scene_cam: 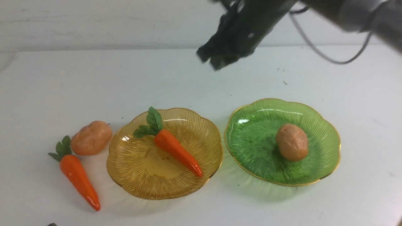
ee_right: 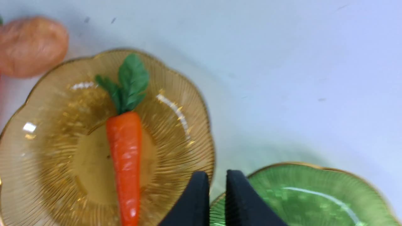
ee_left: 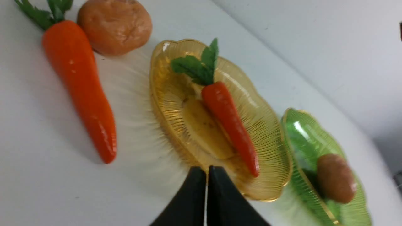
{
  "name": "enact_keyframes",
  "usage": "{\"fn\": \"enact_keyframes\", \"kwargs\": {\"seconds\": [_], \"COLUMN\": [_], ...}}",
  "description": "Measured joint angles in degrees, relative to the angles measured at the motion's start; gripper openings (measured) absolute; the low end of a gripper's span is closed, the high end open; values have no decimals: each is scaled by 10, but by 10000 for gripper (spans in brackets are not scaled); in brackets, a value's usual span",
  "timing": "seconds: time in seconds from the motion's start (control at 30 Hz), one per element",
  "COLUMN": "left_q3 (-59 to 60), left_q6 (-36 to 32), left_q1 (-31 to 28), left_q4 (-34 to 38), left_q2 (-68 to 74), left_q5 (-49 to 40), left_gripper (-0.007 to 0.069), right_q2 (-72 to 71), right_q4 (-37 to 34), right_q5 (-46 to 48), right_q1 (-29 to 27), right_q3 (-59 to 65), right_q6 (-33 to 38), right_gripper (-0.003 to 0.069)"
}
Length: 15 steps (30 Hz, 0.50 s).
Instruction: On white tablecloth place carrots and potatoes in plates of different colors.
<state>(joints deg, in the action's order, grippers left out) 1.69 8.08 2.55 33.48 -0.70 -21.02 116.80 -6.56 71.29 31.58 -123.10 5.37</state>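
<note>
White tablecloth [scene_cam: 94, 78]: carrot [scene_cam: 177, 150] in amber plate [scene_cam: 132, 175] lower centre, potato [scene_cam: 292, 142] in green plate [scene_cam: 251, 138] lower right. Left gripper [ee_left: 206, 175] fingers pressed together; right gripper [ee_right: 217, 177] fingers slightly parted, empty.

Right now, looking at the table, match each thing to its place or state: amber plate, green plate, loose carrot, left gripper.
Things:
1. amber plate
2. green plate
3. loose carrot
4. left gripper

Places or states:
a. holds one potato
b. shut, with nothing in it
c. holds one carrot
d. lies on the white tablecloth

Pairs: 1-c, 2-a, 3-d, 4-b
</note>
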Motion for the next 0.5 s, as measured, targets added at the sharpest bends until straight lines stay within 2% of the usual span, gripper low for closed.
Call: {"fn": "enact_keyframes", "kwargs": {"seconds": [0.07, 0.13, 0.3, 0.4, 0.5], "left_q3": [0, 0, -7, -65, -137], "left_q6": [4, 3, -7, -26, -25], "left_q1": [0, 0, 0, 0, 0], "left_q4": [50, 87, 159, 151, 85], "left_q2": [0, 0, 0, 46, 162], "left_q5": [11, 34, 84, 68, -5], "left_gripper": [-4, -4, -4, -4, -4], "right_q2": [-54, -104, -294, -406, -505], "right_q4": [21, 36, 61, 69, 70], "right_q5": [0, 0, 5, 6, -32], "right_q1": [-13, -25, -57, -78, -82], "right_q3": [13, 44, 211, 340, 482], "right_q6": [-11, -15, -21, -34, -42], "right_gripper": [29, 2, -13, -15, -15]}}
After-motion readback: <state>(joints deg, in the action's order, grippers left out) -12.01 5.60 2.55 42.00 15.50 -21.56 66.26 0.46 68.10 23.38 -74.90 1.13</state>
